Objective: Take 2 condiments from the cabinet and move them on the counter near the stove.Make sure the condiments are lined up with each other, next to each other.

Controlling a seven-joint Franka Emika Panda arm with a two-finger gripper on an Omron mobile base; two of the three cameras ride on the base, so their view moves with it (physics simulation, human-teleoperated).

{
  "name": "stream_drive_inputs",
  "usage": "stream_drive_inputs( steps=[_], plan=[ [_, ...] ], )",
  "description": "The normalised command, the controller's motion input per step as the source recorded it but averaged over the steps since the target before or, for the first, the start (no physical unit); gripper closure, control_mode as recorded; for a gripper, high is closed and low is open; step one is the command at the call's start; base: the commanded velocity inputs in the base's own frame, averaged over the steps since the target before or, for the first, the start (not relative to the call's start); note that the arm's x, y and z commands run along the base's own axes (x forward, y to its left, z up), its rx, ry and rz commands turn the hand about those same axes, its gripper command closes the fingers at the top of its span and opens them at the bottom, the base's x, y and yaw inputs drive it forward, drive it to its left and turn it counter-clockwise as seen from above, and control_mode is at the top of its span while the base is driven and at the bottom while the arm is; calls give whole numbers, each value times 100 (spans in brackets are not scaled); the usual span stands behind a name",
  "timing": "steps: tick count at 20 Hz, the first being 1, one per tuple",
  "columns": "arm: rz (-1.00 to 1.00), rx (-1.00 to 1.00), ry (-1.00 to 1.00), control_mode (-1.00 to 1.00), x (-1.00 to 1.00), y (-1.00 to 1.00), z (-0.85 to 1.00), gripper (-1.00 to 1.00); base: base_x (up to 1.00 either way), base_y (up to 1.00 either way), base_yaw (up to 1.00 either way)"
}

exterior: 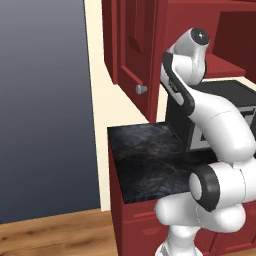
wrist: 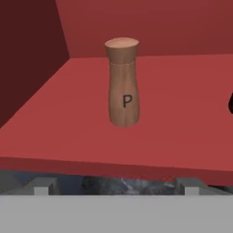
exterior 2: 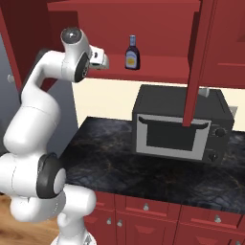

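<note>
A terracotta-brown shaker (wrist: 123, 84) marked "P", one of the condiments, stands upright on the red shelf of the cabinet (wrist: 182, 118). It is straight ahead of my open gripper (wrist: 114, 185), a short way past the shelf's front edge and untouched. In the right base view my gripper (exterior 2: 102, 58) is at the left end of the shelf (exterior 2: 162, 64). The dark purple bottle (exterior 2: 132, 53) with a yellow label stands to its right. The black counter (exterior 2: 110, 158) lies below. The stove is out of view.
A black microwave (exterior 2: 179, 127) sits on the counter under the cabinet. The open cabinet door (exterior: 132, 45) with its silver knob (exterior: 141, 89) hangs to the left of the arm, and another door edge (exterior 2: 195, 72) hangs in front of the microwave.
</note>
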Motion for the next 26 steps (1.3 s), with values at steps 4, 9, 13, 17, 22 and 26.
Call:
stream_drive_inputs(
  steps=[4,9,13,17,22,26],
  plan=[
    [0,0,-8,-100,49,0,0,-100,0,0,0],
    [0,0,-9,-100,35,0,0,-100,0,0,0],
    [0,0,0,-100,32,0,1,-100,0,0,0],
    [0,0,1,-100,37,0,0,-100,0,0,0],
    [0,0,0,-100,40,0,0,-100,0,0,0],
    [0,0,0,-100,25,0,0,-100,0,0,0]
  ],
)
